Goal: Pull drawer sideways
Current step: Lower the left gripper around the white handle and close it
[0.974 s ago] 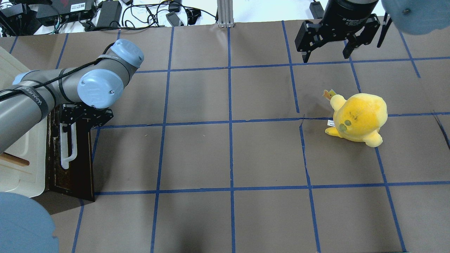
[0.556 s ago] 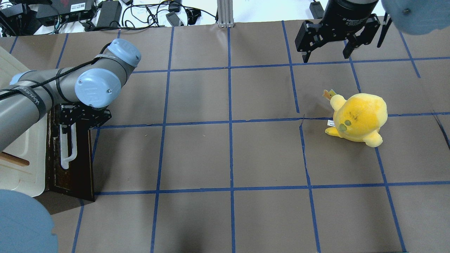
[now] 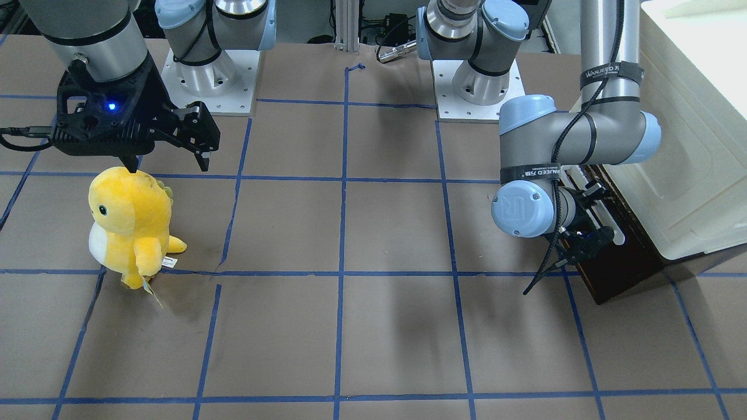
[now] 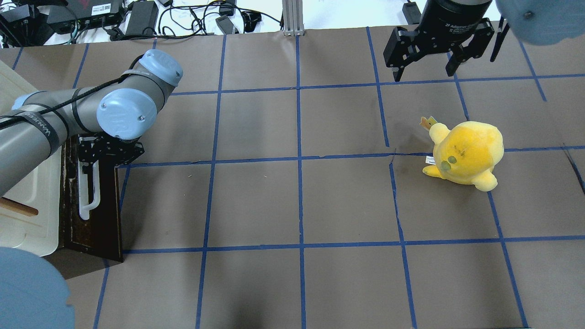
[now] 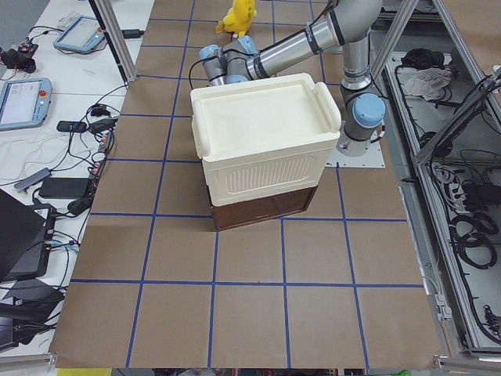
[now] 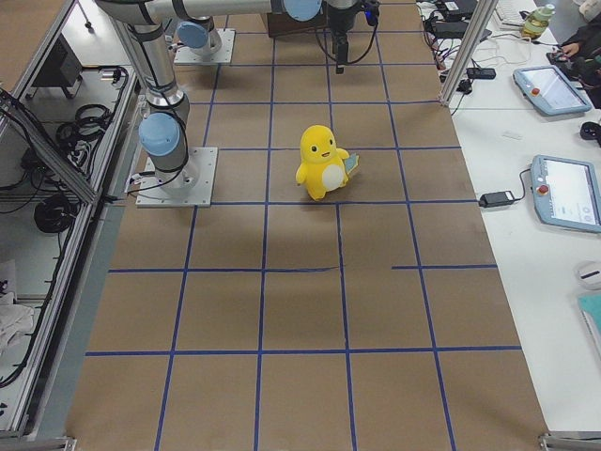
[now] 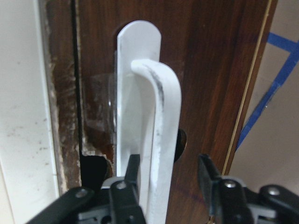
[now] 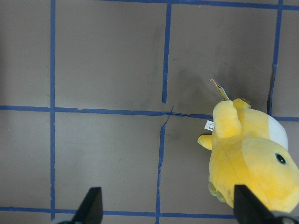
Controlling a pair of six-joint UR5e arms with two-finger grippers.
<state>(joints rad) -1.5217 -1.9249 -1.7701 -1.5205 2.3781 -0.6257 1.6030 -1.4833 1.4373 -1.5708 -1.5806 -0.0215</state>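
1. In the overhead view the drawer [image 4: 98, 214] sits at 9 o'clock on the table [image 4: 256, 201]. Its dark brown front faces the middle of the table.
2. The big white box [image 5: 262, 141] rests on top of the brown case that houses the drawer, as the left-end camera shows me.
3. The long white handle [image 7: 154, 116] runs along the drawer front. From overhead, one end is under the arm at 12 o'clock and the free end points to 6 o'clock.
4. The left gripper [image 7: 169, 165] is down at the handle. In its wrist camera the fingers stand apart with the white bar between them.
5. One finger [image 7: 133, 170] lies right against the bar. The other is well clear of it with a broad strip of brown wood showing, so I read the jaws as spread around the bar and not clamped.
6. I cannot tell from any camera whether the drawer is out of its case at all.
7. The right gripper [image 4: 423, 73] hangs above the table at about 1 o'clock in the overhead view, with its fingers wide apart and holding nothing.
8. A yellow plush toy [image 4: 466, 153] stands at about 3 o'clock on the table, at 5 o'clock from the right gripper and well apart from the drawer.
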